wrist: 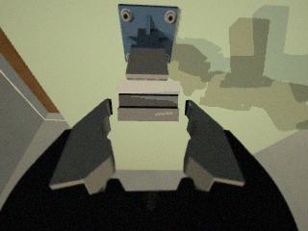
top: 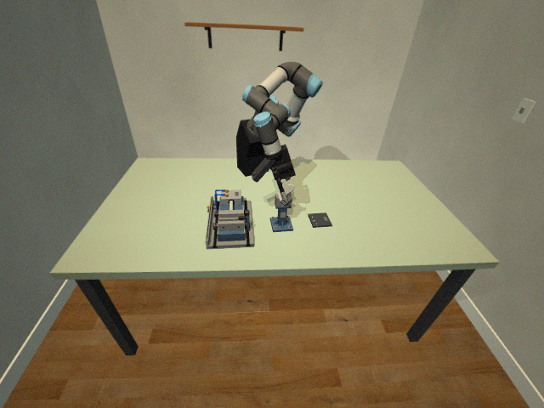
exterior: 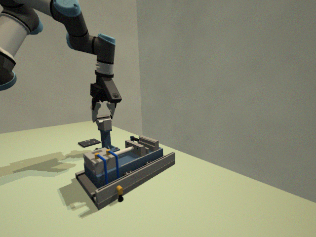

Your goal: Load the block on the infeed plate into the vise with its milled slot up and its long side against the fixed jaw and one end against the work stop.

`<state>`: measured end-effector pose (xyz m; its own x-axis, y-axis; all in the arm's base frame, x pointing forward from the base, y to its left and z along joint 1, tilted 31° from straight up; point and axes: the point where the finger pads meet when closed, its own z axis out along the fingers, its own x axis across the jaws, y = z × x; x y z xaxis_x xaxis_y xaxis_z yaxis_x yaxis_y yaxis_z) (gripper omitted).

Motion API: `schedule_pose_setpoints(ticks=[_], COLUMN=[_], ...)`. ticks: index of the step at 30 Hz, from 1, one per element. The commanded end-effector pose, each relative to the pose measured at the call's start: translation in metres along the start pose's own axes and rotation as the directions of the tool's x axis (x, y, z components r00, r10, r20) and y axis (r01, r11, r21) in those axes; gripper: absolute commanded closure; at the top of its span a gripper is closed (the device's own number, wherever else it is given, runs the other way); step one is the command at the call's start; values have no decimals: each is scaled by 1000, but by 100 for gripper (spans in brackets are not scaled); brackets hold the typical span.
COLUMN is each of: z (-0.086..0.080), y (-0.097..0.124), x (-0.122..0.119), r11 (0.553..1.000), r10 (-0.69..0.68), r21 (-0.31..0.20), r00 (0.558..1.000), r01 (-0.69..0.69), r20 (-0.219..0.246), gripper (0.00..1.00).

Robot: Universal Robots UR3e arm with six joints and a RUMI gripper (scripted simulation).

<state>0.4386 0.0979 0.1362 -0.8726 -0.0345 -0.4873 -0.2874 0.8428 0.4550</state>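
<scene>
The grey part (wrist: 140, 115) lies tilted in the V-block (wrist: 146, 64) (top: 279, 204) (exterior: 104, 126) on its blue post. Its dark milled slot faces the gripper in the wrist view. My gripper (wrist: 148, 100) (exterior: 102, 119) is partly open, with a fingertip beyond each end of the part and a visible gap on both sides in the wrist view. In the top view the fingers largely hide the part. The vise is open and holds no part; its fixed jaw (top: 231, 225) (exterior: 148, 142) faces the rod-driven jaw (top: 230, 214) (exterior: 135, 147).
The dark infeed plate (top: 320, 219) (exterior: 89, 142) is bare, right of the V-block in the top view. The air cylinder (top: 233, 194) (exterior: 100, 163) has blue hoses (exterior: 117, 165) standing up at the vise's rear. The work stop (exterior: 134, 138) sits by the jaws.
</scene>
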Motion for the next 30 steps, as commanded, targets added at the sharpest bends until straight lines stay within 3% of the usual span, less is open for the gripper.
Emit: schedule_pose_setpoints(ticks=[1,23,30], z=[0,0,0], y=[0,-2,-2], x=[0,0,0], r11=[999,972,964], r10=[-3,-3,-3], r21=[-52,-233,-268], r00=[1000,1000,1000], r01=[3,2,2], r20=[-3,-3,-3], gripper=[49,49,49])
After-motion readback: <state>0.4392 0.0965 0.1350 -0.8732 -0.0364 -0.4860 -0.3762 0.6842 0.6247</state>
